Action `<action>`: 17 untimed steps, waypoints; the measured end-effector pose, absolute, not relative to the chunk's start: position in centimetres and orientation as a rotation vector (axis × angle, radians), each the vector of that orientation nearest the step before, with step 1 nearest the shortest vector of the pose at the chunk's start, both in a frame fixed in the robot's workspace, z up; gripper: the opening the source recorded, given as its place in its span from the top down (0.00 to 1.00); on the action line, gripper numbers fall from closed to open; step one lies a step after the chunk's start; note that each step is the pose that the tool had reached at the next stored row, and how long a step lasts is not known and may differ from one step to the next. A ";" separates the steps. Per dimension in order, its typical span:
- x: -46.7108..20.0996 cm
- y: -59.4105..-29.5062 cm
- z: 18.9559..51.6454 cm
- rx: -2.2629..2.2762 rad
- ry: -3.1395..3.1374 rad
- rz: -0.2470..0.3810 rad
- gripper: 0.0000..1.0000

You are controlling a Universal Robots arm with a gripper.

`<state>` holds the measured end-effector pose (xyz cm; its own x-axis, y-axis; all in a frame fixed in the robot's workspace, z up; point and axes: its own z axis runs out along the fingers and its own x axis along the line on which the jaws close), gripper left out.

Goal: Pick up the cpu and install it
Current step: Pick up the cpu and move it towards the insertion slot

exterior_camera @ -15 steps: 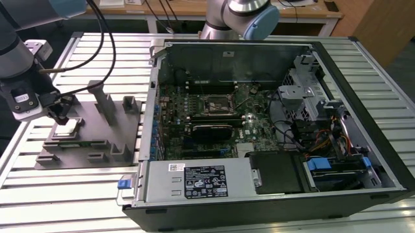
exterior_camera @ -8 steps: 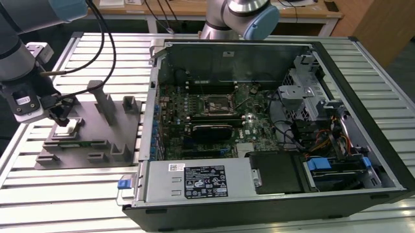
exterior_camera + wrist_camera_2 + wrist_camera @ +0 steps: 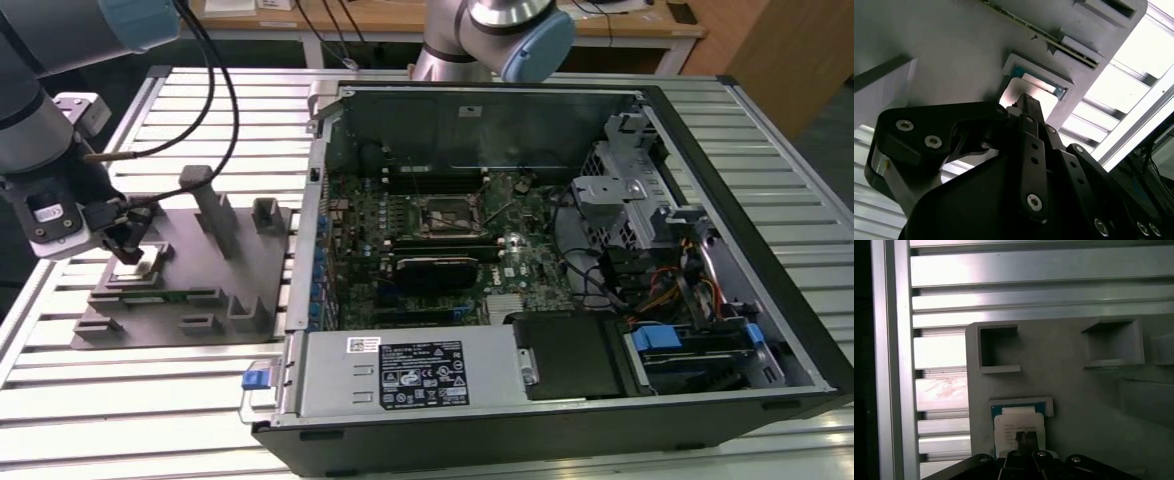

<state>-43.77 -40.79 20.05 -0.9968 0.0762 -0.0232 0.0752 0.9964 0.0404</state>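
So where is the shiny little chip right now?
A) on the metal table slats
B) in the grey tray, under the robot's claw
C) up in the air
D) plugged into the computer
B: in the exterior view the cpu lies in the grey fixture tray, right under the gripper, and outside the open computer case.
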 end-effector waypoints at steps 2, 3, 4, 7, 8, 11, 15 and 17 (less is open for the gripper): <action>-43.8 -40.9 20.0 0.118 3.114 0.062 0.89; -43.8 -40.9 19.9 0.118 3.114 0.062 0.89; -43.8 -40.9 19.9 0.118 3.114 0.062 0.89; -43.8 -40.9 19.9 0.118 3.114 0.061 0.89; -43.8 -40.9 19.9 0.118 3.114 0.061 0.89; -43.8 -40.9 19.8 0.118 3.114 0.061 0.84; -43.8 -40.9 19.8 0.118 3.114 0.061 0.65; -43.8 -40.9 19.7 0.118 3.114 0.061 0.59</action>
